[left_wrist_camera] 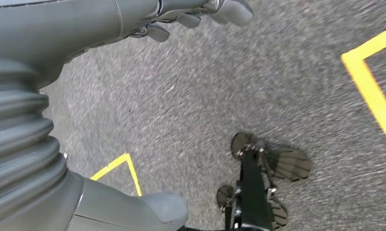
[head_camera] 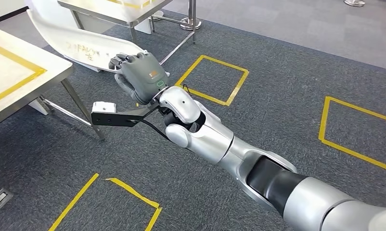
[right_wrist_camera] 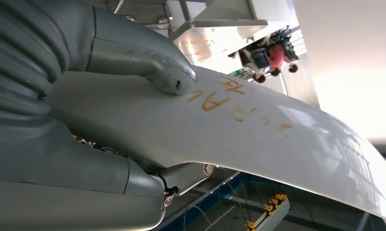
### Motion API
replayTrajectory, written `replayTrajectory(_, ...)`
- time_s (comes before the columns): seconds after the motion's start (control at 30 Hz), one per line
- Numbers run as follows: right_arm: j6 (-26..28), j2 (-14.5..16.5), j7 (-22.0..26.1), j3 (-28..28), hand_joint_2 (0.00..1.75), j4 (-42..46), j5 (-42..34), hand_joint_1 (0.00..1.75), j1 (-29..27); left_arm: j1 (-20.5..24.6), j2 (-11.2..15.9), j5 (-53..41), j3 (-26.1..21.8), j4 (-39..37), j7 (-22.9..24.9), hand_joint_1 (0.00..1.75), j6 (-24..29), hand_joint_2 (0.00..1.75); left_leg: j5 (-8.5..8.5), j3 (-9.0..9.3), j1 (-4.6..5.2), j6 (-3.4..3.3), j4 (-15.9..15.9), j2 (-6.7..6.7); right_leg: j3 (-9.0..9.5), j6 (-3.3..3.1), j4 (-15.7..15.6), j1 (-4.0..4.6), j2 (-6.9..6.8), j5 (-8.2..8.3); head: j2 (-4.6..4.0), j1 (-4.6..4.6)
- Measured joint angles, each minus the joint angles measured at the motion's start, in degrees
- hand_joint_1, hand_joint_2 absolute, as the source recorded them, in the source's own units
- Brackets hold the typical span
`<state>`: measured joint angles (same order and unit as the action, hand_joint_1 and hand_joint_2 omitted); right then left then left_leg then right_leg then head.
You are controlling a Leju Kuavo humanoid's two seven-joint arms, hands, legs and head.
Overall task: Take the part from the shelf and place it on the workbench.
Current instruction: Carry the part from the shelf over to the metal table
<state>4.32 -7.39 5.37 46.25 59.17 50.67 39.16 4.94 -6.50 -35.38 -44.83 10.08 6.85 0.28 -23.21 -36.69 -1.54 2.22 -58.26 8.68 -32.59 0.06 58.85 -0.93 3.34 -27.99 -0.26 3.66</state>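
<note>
- Head view: your right hand (head_camera: 142, 77) grasps the near end of the long white part (head_camera: 80, 45), which reaches toward 10 o'clock, above carpet, between two tables.
- Right wrist view: the thumb (right_wrist_camera: 147, 62) presses on the part's orange-lettered face (right_wrist_camera: 239, 125); fingers wrap beneath.
- Left wrist view: your left hand (left_wrist_camera: 133, 24) hangs over grey carpet (left_wrist_camera: 191, 96), fingers spread, holding nothing.
- The workbench (head_camera: 18, 77) edge lies at 9 o'clock of the grasping hand.

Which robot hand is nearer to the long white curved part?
Right. The right robot hand grips one end of the white part, its thumb pressed on the surface. The left robot hand hangs over the carpet, holding nothing.
</note>
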Motion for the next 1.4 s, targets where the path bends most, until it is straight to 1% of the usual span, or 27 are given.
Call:
replayTrajectory(0.07,0.2,0.1,-0.2,0.1,1.75,0.1,0.1,1.75,-0.1,-0.3,0.1,-0.2,0.0,0.0,0.2,0.0,0.0,1.75,-0.85,-0.93,0.24,0.49,-1.3,-2.6,0.25,-0.95,-0.6,-0.14,-1.56,0.55,0.0,-0.21)
replayTrajectory(0.13,0.3,-0.1,-0.6,0.2,1.75,0.2,0.2,1.75,-0.6,-0.3,0.1,-0.5,0.0,-0.1,0.3,0.0,-0.2,1.75,-4.24,-3.55,0.49,0.68,-7.0,-6.79,0.34,-1.51,-0.8,-0.05,-3.21,0.78,0.0,-0.48)
replayTrajectory(0.2,0.4,-0.3,-0.8,0.2,1.75,0.2,0.3,1.75,-1.3,-0.2,0.1,-0.7,0.0,-0.1,0.3,0.0,-0.3,1.75,-7.55,-6.66,0.44,0.91,-14.4,-8.19,0.25,-1.67,-0.8,0.19,-5.01,0.74,0.0,-0.57)
replayTrajectory(0.23,0.4,-0.4,-0.8,0.2,1.75,0.2,0.4,1.75,-1.6,-0.2,0.1,-0.7,0.0,-0.1,0.3,0.0,-0.3,1.75,-7.91,-7.19,0.44,0.97,-16.0,-8.34,0.22,-1.69,-0.8,0.26,-5.88,0.7,0.0,-0.58)
replayTrajectory(0.27,0.4,-0.4,-0.8,0.2,1.75,0.2,0.4,1.75,-1.8,-0.2,0.1,-0.8,0.0,-0.1,0.3,0.0,-0.3,1.75,-7.15,-6.46,0.44,0.97,-15.3,-8.5,0.22,-1.67,-0.8,0.3,-6.71,0.66,0.0,-0.6)
replayTrajectory(0.33,0.4,-0.4,-0.8,0.3,1.75,0.3,0.4,1.75,-2.0,-0.2,0.2,-0.8,0.0,-0.1,0.3,0.0,-0.3,1.75,-4.03,-2.2,0.59,0.72,-7.9,-10.36,0.32,-1.45,-0.6,0.39,-8.2,0.43,0.0,-0.61)
replayTrajectory(0.4,0.4,-0.5,-0.8,0.3,1.75,0.3,0.4,1.75,-2.0,-0.1,0.3,-0.9,0.0,0.0,0.3,0.0,-0.3,1.75,-2.33,1.23,1.04,-0.19,-1.8,-12.81,0.38,-0.97,-0.4,0.75,-9.41,0.11,0.0,-0.57)
replayTrajectory(0.43,0.5,-0.5,-0.9,0.3,1.75,0.4,0.5,1.75,-2.0,0.0,0.3,-0.9,0.0,0.0,0.3,0.0,-0.3,1.75,-2.26,1.7,1.24,-0.71,-0.7,-13.33,0.41,-0.71,-0.3,0.95,-9.96,0.03,0.0,-0.53)
replayTrajectory(0.5,0.6,-0.6,-1.1,0.3,1.75,0.5,0.6,1.75,-2.1,0.0,0.3,-1.1,0.0,-0.1,0.5,0.0,-0.4,1.75,-2.05,1.5,1.34,-1.64,-0.6,-11.96,0.55,-0.21,-0.4,1.08,-11.06,-0.05,0.0,-0.42)
replayTrajectory(0.57,0.7,-0.7,-1.5,0.2,1.75,0.8,0.9,1.75,-2.2,0.0,0.3,-1.3,0.0,-0.1,0.8,0.0,-0.5,1.75,-1.71,1.44,1.09,-2.32,-0.3,-10.59,0.23,0.45,0.8,0.79,-9.21,-1.17,0.0,-0.37)
replayTrajectory(0.63,0.7,-1.3,-1.8,0.1,1.75,1.2,1.1,1.75,-2.6,0.4,0.2,-1.8,0.0,-0.1,1.2,0.0,-0.9,1.75,-1.41,1.37,0.8,-2.83,-0.1,-9.15,-2.1,0.97,6.2,0.49,-5.41,-4.3,0.0,-0.22)
replayTrajectory(0.7,0.6,-1.9,-2.0,0.1,1.75,1.5,1.3,1.75,-3.4,0.7,0.3,-2.1,0.0,-0.1,1.6,0.0,-1.2,1.75,-1.26,1.18,0.76,-3.03,-0.2,-7.37,-5.84,1.1,14.0,0.45,-3.79,-7.48,0.0,-0.13)
replayTrajectory(0.73,0.6,-2.2,-2.1,0.0,1.75,1.6,1.3,1.75,-3.9,0.8,0.3,-2.2,0.0,-0.1,1.7,0.0,-1.4,1.75,-1.21,1.1,0.77,-3.03,-0.3,-6.42,-7.02,1.06,16.2,0.46,-3.57,-7.82,0.0,-0.14)
replayTrajectory(0.77,0.6,-2.3,-2.1,-0.1,1.75,1.7,1.3,1.75,-4.3,0.8,0.3,-2.3,0.0,-0.1,1.8,0.0,-1.4,1.75,-1.16,1.04,0.78,-2.99,-0.4,-5.53,-7.12,0.92,16.0,0.46,-3.43,-6.97,0.0,-0.13)
replayTrajectory(0.8,0.5,-2.4,-2.1,-0.2,1.75,2.0,1.3,1.75,-4.5,0.8,0.3,-2.3,0.0,-0.1,1.9,0.0,-1.5,1.75,-1.1,1.01,0.78,-2.9,-0.5,-4.66,-6.03,0.72,13.5,0.46,-3.14,-5.11,0.0,-0.13)
replayTrajectory(0.83,0.5,-2.5,-2.1,-0.3,1.75,2.4,1.4,1.75,-4.5,0.8,0.3,-2.3,0.0,-0.1,1.9,0.0,-1.5,1.75,-1.03,0.97,0.75,-2.78,-0.6,-3.83,-4.1,0.45,9.4,0.44,-2.23,-2.86,0.0,-0.12)
replayTrajectory(0.9,0.6,-2.6,-2.3,-0.5,1.75,3.0,1.6,1.75,-4.6,1.1,0.3,-2.3,0.0,-0.1,2.0,0.0,-1.6,1.75,-0.79,0.7,0.78,-2.27,-0.7,-2.34,-0.79,0.12,2.2,0.4,0.16,-0.25,0.0,-0.09)
replayTrajectory(0.93,0.6,-2.6,-2.5,-0.6,1.75,3.3,1.8,1.75,-4.7,1.2,0.3,-2.3,0.0,-0.1,2.1,0.0,-1.6,1.75,-0.59,0.48,0.71,-1.91,-0.6,-1.69,-0.09,0.07,0.5,0.46,0.87,0.08,0.0,-0.04)
replayTrajectory(1.0,0.5,-2.5,-2.7,-0.7,1.75,3.7,2.0,1.75,-4.8,1.2,0.4,-2.4,0.0,-0.1,2.3,0.0,-1.7,1.75,-0.04,-0.03,0.58,-0.99,-0.2,-0.34,0.02,-0.1,-0.1,0.52,0.02,0.23,0.0,0.05)
replayTrajectory(1.03,0.5,-2.4,-2.7,-0.8,1.75,3.9,2.1,1.75,-4.8,1.1,0.6,-2.4,0.0,-0.1,2.4,0.0,-1.8,1.75,-0.01,-0.41,0.64,-0.64,-0.5,-0.56,0.11,-0.39,-0.3,0.42,-0.74,0.48,0.0,0.06)
replayTrajectory(1.07,0.5,-2.2,-2.7,-0.9,1.75,4.2,2.2,1.75,-4.8,1.0,0.7,-2.6,0.0,-0.2,2.5,0.0,-1.9,1.75,-0.47,-0.91,0.84,-0.37,-1.4,-1.69,0.23,-0.79,-0.6,0.29,-1.46,0.74,0.0,-0.1)
replayTrajectory(1.1,0.5,-2.0,-2.7,-0.9,1.75,4.5,2.3,1.75,-4.9,1.1,0.8,-2.7,0.0,-0.2,2.6,0.0,-2.0,1.75,-1.58,-1.76,1.06,-0.17,-3.3,-3.42,0.35,-1.18,-0.9,0.16,-2.23,0.97,0.0,-0.31)
replayTrajectory(1.17,0.5,-1.9,-2.7,-1.0,1.75,4.9,2.3,1.75,-5.1,1.4,0.9,-2.9,0.0,-0.2,2.7,0.0,-2.3,1.75,-5.57,-4.42,1.16,0.1,-10.2,-7.04,0.31,-1.66,-1.0,0.3,-3.83,1.06,0.0,-0.71)
replayTrajectory(1.23,0.4,-1.9,-2.7,-1.1,1.75,5.0,2.4,1.75,-5.4,1.6,0.9,-2.9,0.0,-0.2,2.8,0.0,-2.4,1.75,-8.37,-6.7,0.96,0.41,-16.1,-8.12,0.2,-1.76,-1.0,0.41,-5.58,1.0,0.0,-0.76)
replayTrajectory(1.27,0.4,-1.9,-2.7,-1.1,1.75,5.1,2.4,1.75,-5.6,1.6,0.9,-2.9,0.0,-0.2,2.8,0.0,-2.4,1.75,-8.2,-6.52,0.88,0.52,-16.4,-8.34,0.17,-1.75,-1.0,0.42,-6.41,0.99,0.0,-0.77)
replayTrajectory(1.33,0.4,-1.9,-2.7,-1.1,1.75,5.2,2.4,1.75,-5.7,1.6,1.1,-3.0,0.0,-0.2,2.9,0.0,-2.4,1.75,-5.27,-2.97,0.82,0.54,-10.6,-9.47,0.23,-1.55,-0.8,0.41,-7.93,0.85,0.0,-0.77)
replayTrajectory(1.4,0.5,-2.0,-2.6,-1.2,1.75,5.4,2.3,1.75,-5.7,1.8,1.2,-3.0,0.0,-0.2,2.9,0.0,-2.4,1.75,-3.09,1.3,1.14,0.01,-3.3,-11.79,0.19,-1.04,-0.5,0.69,-9.09,0.55,0.0,-0.78)
